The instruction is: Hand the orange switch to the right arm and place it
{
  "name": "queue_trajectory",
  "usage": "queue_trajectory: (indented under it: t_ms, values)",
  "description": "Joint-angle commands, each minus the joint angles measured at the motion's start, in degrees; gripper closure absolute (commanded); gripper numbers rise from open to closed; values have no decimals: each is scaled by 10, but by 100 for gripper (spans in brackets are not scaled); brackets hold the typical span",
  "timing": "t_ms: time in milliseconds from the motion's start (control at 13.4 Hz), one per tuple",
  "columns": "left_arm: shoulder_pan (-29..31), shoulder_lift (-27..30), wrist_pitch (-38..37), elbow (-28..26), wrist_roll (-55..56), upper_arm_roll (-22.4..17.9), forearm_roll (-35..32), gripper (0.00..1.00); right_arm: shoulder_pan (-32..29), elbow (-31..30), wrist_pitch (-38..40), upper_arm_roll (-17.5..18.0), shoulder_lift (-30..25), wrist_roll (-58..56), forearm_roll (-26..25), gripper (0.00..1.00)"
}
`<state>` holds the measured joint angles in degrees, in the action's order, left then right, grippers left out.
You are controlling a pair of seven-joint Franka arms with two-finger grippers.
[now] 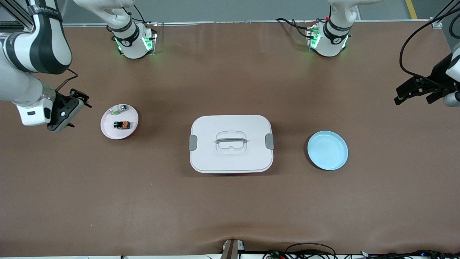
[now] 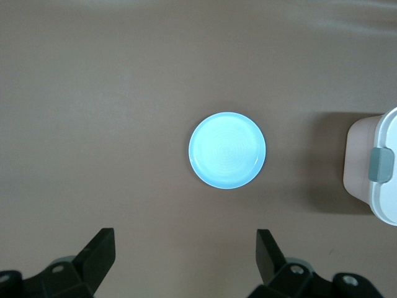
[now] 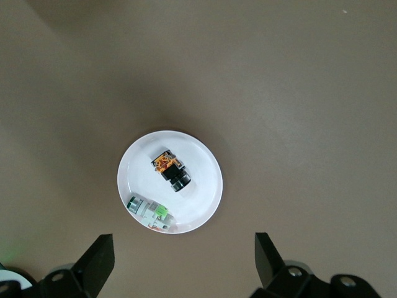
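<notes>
The orange switch (image 1: 122, 125) (image 3: 169, 169), a tiny black block with an orange face, lies on a small white plate (image 1: 107, 131) (image 3: 201, 167) toward the right arm's end of the table. My right gripper (image 1: 73, 109) (image 3: 183, 238) hangs open and empty over the bare table beside that plate. My left gripper (image 1: 413, 95) (image 2: 185, 234) is open and empty too, up over the left arm's end of the table, with a light blue plate (image 1: 327, 150) (image 2: 227, 150) in its wrist view.
A pale silvery part with a green bit (image 1: 120, 109) (image 3: 149, 212) shares the white plate. A white lidded box (image 1: 251, 158) (image 2: 378, 186) with grey latches and a handle stands mid-table between the two plates. Brown table surface surrounds them.
</notes>
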<state>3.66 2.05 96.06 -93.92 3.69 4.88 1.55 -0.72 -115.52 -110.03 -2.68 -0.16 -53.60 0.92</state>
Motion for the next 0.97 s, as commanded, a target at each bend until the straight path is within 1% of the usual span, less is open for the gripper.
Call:
queue_trajectory:
  t_ms: [0,149,299,448,672,896]
  values:
    - [-5,-6,-13,14,-3,-4,-3,0,-2,85,57,5,21,79,-7,0]
    - [-5,-6,-13,14,-3,-4,-3,0,0,164,130,6,48,163,-14,0]
    - [-5,-6,-13,14,-3,-3,-3,0,2,214,159,7,64,190,-21,0]
    - [-6,-6,-13,14,-3,-3,-3,0,-3,221,158,5,63,206,-21,0]
    - [-6,-6,-13,14,-3,-4,-3,0,-13,245,162,3,62,290,-20,0]
    - [-5,-6,-13,14,-3,-3,-3,0,-24,261,183,4,62,354,-12,0]
